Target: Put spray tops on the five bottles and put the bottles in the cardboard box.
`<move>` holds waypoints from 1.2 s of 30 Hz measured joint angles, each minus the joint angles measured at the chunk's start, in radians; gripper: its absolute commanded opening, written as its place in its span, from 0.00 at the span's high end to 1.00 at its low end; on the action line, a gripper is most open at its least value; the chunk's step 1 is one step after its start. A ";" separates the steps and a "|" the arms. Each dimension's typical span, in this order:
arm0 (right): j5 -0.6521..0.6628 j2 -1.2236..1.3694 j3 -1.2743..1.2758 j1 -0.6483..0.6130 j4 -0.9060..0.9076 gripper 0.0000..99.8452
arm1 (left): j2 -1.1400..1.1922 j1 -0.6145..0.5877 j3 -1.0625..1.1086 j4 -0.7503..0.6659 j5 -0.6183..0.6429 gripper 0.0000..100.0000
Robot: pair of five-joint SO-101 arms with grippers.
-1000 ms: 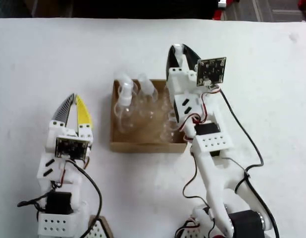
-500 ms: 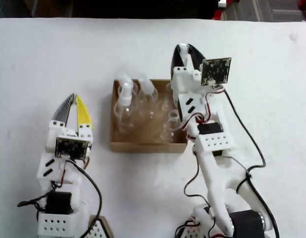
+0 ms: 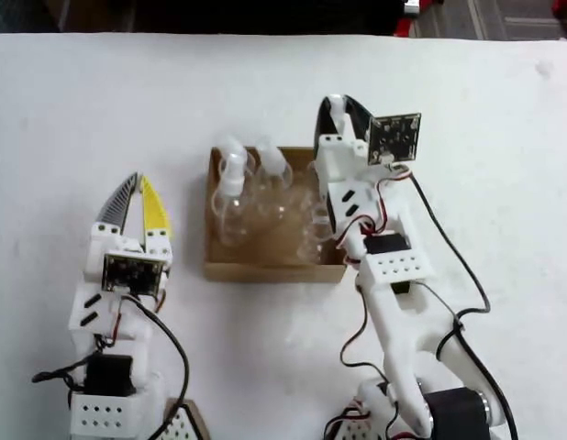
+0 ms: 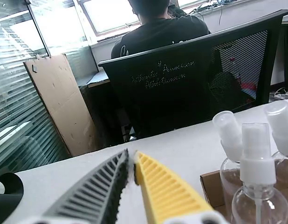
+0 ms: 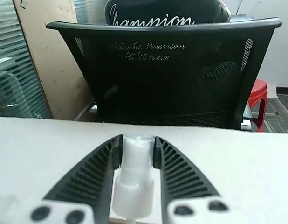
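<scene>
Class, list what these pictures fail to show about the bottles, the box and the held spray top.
High view: how many bottles sit in the cardboard box; they are clear, overlap, and the right arm covers the box's right side.
Right wrist view: whether a bottle hangs below the spray top in the right tool; the lower edge cuts it off.
Left wrist view: the bottles' lower bodies; the frame edges cut them off.

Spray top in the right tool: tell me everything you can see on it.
The white plastic spray top stands upright, clamped between the black ribbed fingers of the right tool. It has a narrow rounded head over a wider round collar, and both fingers press on the head. In the high view it sits by the far right corner of the brown cardboard box.
</scene>
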 measured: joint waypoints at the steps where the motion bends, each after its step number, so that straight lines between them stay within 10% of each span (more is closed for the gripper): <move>1: 0.000 0.000 0.002 0.002 0.000 0.98 | 0.000 0.000 0.000 0.000 0.000 0.98; 25: -0.002 0.098 0.101 -0.002 -0.167 0.97 | 0.000 0.000 0.000 0.000 0.000 0.98; 36: -0.002 0.040 0.101 -0.011 -0.046 0.82 | 0.000 0.000 0.000 0.000 0.000 0.98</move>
